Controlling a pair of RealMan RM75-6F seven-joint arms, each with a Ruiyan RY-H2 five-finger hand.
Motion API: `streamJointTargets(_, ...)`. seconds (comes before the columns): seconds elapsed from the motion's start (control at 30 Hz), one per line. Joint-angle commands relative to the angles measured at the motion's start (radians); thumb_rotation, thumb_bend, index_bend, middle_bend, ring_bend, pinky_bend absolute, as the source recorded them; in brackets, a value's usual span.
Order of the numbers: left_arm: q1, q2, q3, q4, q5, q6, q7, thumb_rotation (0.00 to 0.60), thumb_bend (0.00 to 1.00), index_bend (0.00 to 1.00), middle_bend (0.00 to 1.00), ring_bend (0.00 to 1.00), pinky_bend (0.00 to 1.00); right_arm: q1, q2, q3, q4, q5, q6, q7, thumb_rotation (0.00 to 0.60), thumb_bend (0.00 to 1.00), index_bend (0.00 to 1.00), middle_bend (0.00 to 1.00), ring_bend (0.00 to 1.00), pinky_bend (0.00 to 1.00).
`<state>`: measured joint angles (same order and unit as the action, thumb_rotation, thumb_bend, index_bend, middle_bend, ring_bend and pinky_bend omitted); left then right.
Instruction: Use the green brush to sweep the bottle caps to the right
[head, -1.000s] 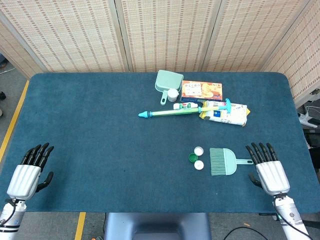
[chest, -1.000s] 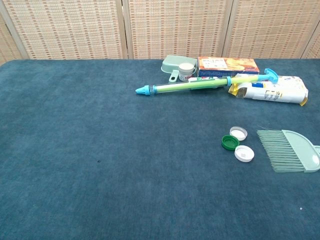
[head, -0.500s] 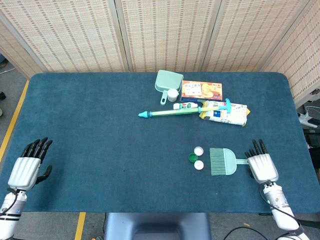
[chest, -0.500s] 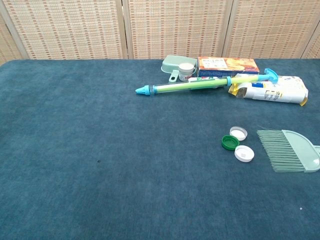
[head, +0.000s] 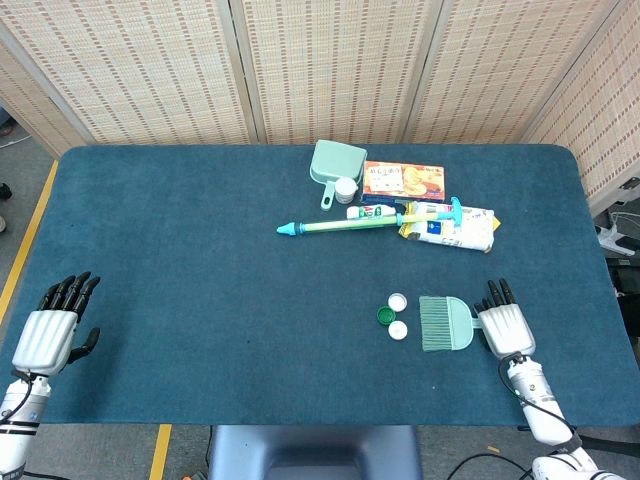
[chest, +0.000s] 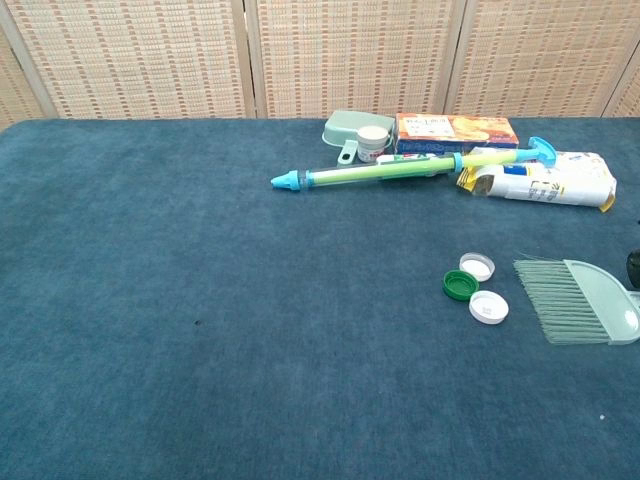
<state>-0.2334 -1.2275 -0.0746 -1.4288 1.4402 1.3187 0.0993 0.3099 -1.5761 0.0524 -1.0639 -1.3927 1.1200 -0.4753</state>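
Note:
The pale green brush (head: 445, 323) lies flat on the blue table with its bristles pointing left; it also shows at the right edge of the chest view as the brush (chest: 580, 302). Just left of the bristles sit three caps: a white cap (head: 398, 301), a green cap (head: 386, 315) and another white cap (head: 398, 330). My right hand (head: 504, 325) lies over the brush's handle with two fingers stretched out and two curled, hiding the handle; a grip does not show. Only a dark fingertip (chest: 634, 266) of it appears in the chest view. My left hand (head: 50, 335) hovers open at the near left edge.
At the back middle lie a green dustpan (head: 336, 161), a small white jar (head: 345, 189), an orange box (head: 403, 180), a long green-and-blue water squirter (head: 365, 224) and a white packet (head: 450, 226). The table's right edge (head: 600, 300) is close to my right hand.
My right hand has slid left and now covers the brush handle. My left hand has moved forward a little. Brush and caps have not moved.

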Motion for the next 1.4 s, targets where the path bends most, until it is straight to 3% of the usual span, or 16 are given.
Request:
streamJointTargets(0.03, -0.001, 0.000, 0.001, 0.004, -0.007, -0.006, -0.002, 0.600, 0.40, 0.00, 0.00, 0.00, 0.11, 0.003, -0.005, -0.001, 0.006, 0.000, 0.000, 0.008, 0.524, 0.30, 0.42, 0.37, 0.07, 0.00)
streamJointTargets(0.43, -0.008, 0.005, -0.002, 0.007, -0.035, -0.024, 0.004, 0.600, 0.40, 0.00, 0.00, 0.00, 0.11, 0.007, -0.026, -0.005, 0.029, 0.011, -0.004, 0.023, 0.560, 0.31, 0.48, 0.41, 0.12, 0.00)
streamJointTargets(0.57, -0.010, -0.002, -0.003, 0.001, -0.041, -0.025, 0.019, 0.600, 0.40, 0.00, 0.00, 0.00, 0.11, 0.008, -0.030, -0.007, 0.033, 0.009, -0.003, 0.034, 0.600, 0.31, 0.53, 0.44, 0.16, 0.01)
streamJointTargets(0.97, -0.011, 0.004, 0.000, -0.012, -0.045, -0.022, 0.025, 0.600, 0.40, 0.00, 0.00, 0.00, 0.11, 0.002, -0.044, -0.012, 0.050, -0.016, 0.039, 0.089, 0.600, 0.33, 0.80, 0.66, 0.36, 0.10)
streamJointTargets(1.13, -0.009, 0.007, 0.002, -0.012, -0.045, -0.020, 0.022, 0.600, 0.40, 0.00, 0.00, 0.00, 0.11, 0.006, -0.053, -0.009, 0.073, -0.031, 0.066, 0.080, 0.600, 0.37, 0.98, 0.82, 0.53, 0.15)
streamJointTargets(1.2, -0.008, 0.007, 0.002, -0.013, -0.044, -0.016, 0.021, 0.600, 0.40, 0.00, 0.00, 0.00, 0.11, 0.010, -0.045, -0.015, 0.076, -0.048, 0.081, 0.051, 0.600, 0.37, 1.00, 0.86, 0.57, 0.17)
streamJointTargets(1.27, -0.007, 0.008, 0.003, -0.013, -0.044, -0.013, 0.020, 0.600, 0.40, 0.00, 0.00, 0.00, 0.11, 0.017, -0.017, -0.018, 0.045, -0.069, 0.097, 0.015, 0.600, 0.37, 1.00, 0.88, 0.58, 0.17)
streamJointTargets(1.4, -0.009, 0.007, 0.003, -0.015, -0.046, -0.016, 0.022, 0.600, 0.39, 0.00, 0.00, 0.00, 0.11, 0.035, 0.081, -0.010, -0.095, -0.104, 0.139, -0.117, 0.600, 0.37, 1.00, 0.88, 0.59, 0.30)
